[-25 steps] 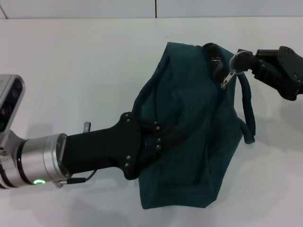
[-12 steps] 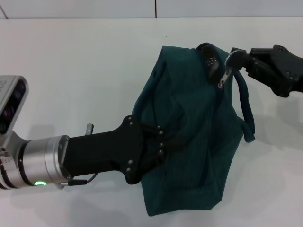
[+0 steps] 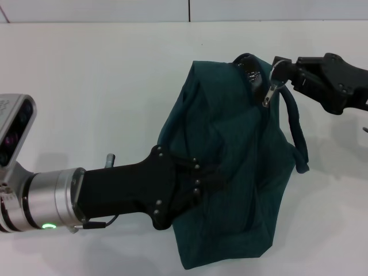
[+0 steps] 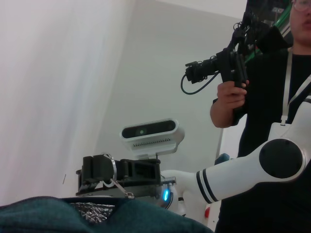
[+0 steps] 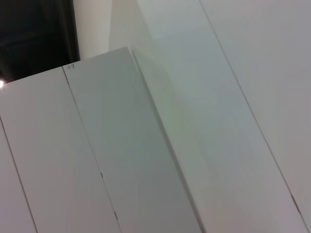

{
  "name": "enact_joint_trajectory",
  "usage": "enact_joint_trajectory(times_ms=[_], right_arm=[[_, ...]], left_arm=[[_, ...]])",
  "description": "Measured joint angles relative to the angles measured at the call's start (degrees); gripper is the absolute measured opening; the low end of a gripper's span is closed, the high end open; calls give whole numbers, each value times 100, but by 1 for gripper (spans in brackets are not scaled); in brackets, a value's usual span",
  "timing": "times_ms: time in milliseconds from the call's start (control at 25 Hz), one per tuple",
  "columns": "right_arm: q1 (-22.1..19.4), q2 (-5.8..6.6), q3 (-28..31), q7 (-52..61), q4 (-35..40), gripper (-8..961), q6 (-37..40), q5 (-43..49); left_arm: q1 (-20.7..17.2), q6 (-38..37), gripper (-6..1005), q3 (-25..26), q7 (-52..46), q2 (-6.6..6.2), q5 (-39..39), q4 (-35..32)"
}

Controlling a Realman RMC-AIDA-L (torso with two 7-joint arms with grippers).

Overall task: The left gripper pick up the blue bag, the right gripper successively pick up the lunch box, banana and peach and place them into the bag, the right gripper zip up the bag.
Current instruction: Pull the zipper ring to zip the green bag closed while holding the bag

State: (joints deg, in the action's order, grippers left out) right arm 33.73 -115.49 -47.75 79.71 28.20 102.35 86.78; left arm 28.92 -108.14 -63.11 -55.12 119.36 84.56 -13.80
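- Two grippers are on one blue bag (image 3: 230, 172), which sits over a white bench (image 3: 103, 86) in the head view.
- The left gripper (image 3: 198, 178) reaches in from the near left, its black fingers (image 3: 192, 172) closed into a fold of the bag's fabric at the bag's left side, gripping the cloth.
- The bag hangs crumpled and slack from that grip, its lower edge near the bottom of the head view; whether it touches the bench cannot be told.
- The right gripper (image 3: 280, 69) comes in from the far right, at the bag's upper far corner.
- Its fingers (image 3: 287, 66) are pinched together on the ring of the metal zipper pull (image 3: 270, 91), whose tab dangles down against the fabric.
- Just left of the pull, a small gap at the bag's mouth (image 3: 252, 72) shows a silvery lining.
- A dark carry strap (image 3: 298, 135) loops down the bag's right side, just below the right gripper.
- The left wrist view looks over the bag's edge (image 4: 97, 213) at the right gripper (image 4: 95, 177) with the pull (image 4: 121, 188) hanging from it, and a person (image 4: 272, 97) holding a camera behind.
- The right wrist view shows only pale wall panels (image 5: 146, 145).
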Motion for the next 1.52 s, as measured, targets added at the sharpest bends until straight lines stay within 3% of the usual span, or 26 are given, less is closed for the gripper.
enact_joint_trajectory(times_ms=[400, 1000, 1200, 1320, 1520], right_arm=[[62, 1, -34, 11, -76, 21, 5, -18], [211, 0, -50, 622, -95, 22, 141, -165], [342, 0, -51, 691, -169, 23, 164, -164], [363, 0, -51, 718, -174, 23, 150, -165], [563, -2, -51, 714, -280, 24, 103, -165]], left_arm=[[-40, 41, 61, 107, 2, -1, -50, 3], [-537, 276, 62, 1295, -64, -44, -151, 0], [-596, 316, 62, 1429, -111, -32, -152, 0], [-599, 270, 239, 1431, -123, -26, -143, 0], [-688, 2, 339, 1507, -125, -22, -202, 0]])
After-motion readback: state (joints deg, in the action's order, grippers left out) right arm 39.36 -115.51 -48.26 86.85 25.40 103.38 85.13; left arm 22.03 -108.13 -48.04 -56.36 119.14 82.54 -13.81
